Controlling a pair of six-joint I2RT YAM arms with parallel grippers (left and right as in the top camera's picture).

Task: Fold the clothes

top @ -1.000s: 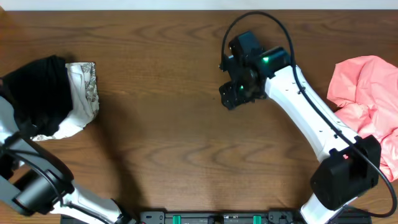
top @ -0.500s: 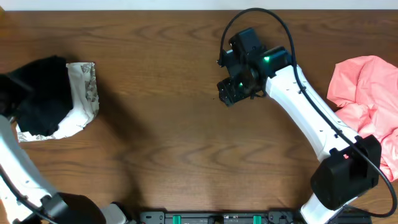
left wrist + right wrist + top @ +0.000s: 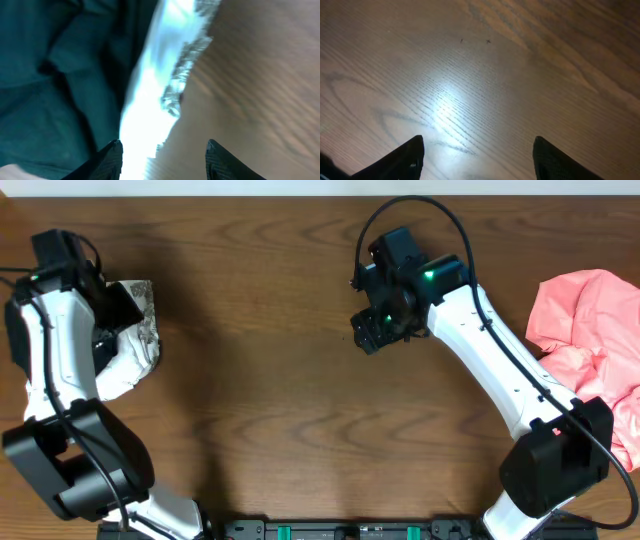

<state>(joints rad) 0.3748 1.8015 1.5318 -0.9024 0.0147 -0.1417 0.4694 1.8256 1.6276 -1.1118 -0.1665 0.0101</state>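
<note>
At the table's left edge lies a folded stack of clothes: a black garment (image 3: 60,75) on a white-grey patterned one (image 3: 138,345). In the overhead view my left arm covers most of the black piece. My left gripper (image 3: 112,315) hovers open over the stack's right edge. In the left wrist view, the left gripper (image 3: 165,155) holds nothing, one finger over the cloth and one over bare wood. A salmon-pink garment (image 3: 590,350) lies crumpled at the right edge. My right gripper (image 3: 366,332) stands open above bare table, and in its own view the right gripper (image 3: 477,155) has only wood between its fingers.
The wooden table (image 3: 260,410) runs between the two arms. The right arm (image 3: 500,380) slants from the front right toward the middle back. A black cable (image 3: 400,205) loops above its wrist.
My left arm has swung in from the left edge and now stands over the folded stack, hiding most of the black garment. The right arm has stayed almost still.
</note>
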